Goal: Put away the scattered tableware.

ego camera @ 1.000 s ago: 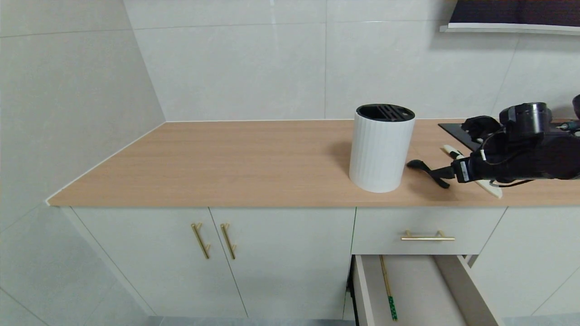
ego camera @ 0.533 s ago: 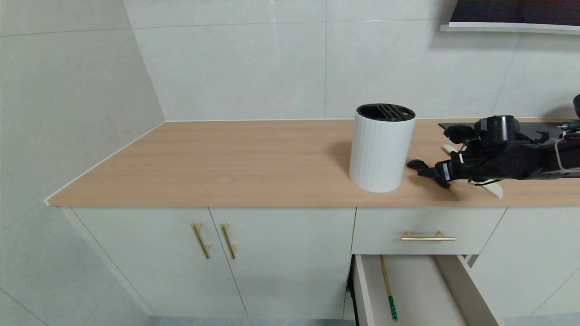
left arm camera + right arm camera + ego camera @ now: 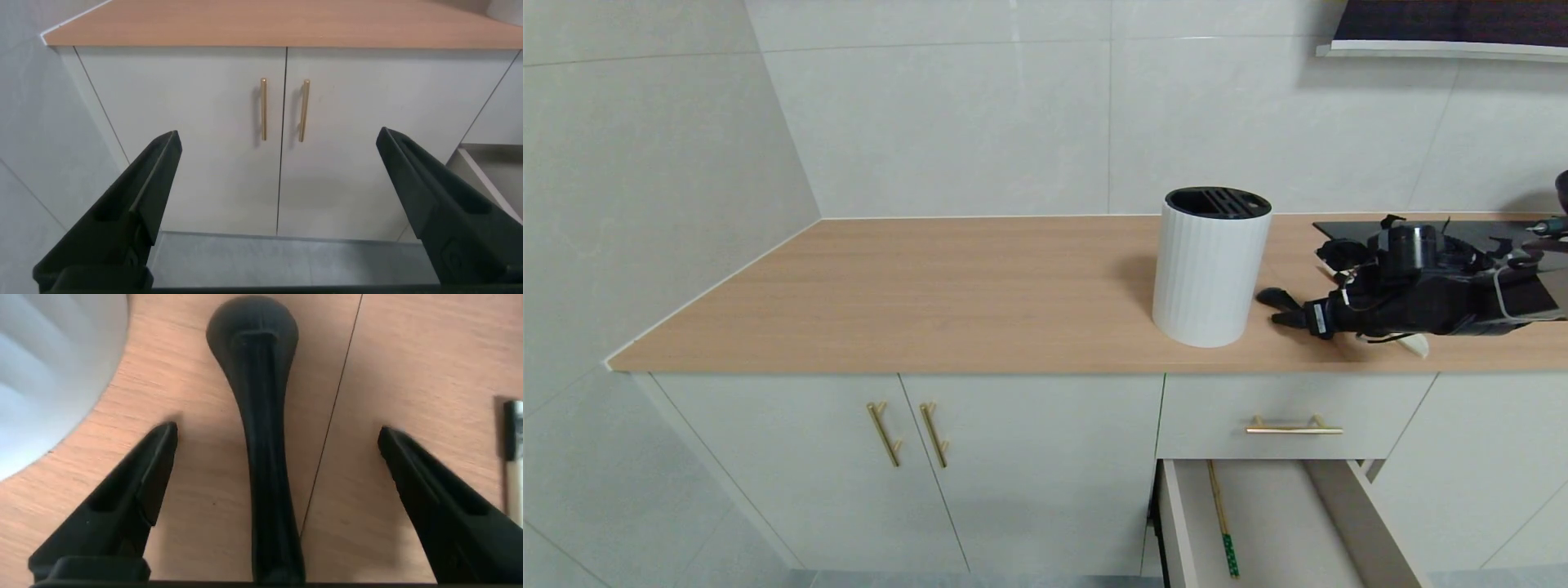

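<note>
Wooden desk (image 3: 972,286), black spoon (image 3: 1270,297) framed by our right end effector (image 3: 278,437)
We see the black spoon lying flat at centre right of the head view, just beside the white holder (image 3: 1210,269). Our right end effector is released, one finger on either side of the handle without touching it. Our left end effector (image 3: 278,139) hangs released before the cabinet doors (image 3: 204,147).

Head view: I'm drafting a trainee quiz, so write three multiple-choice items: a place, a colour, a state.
1. The black utensil lies:
A) on the counter, right of the white holder
B) left of it
C) inside it
2. The cabinet door handles are:
A) silver
B) gold
C) black
3. The right gripper is:
A) shut on the utensil
B) shut on the holder
C) open

A: it rests beside the holder. B: they gleam gold. C: its fingers flank the utensil, apart.
</note>
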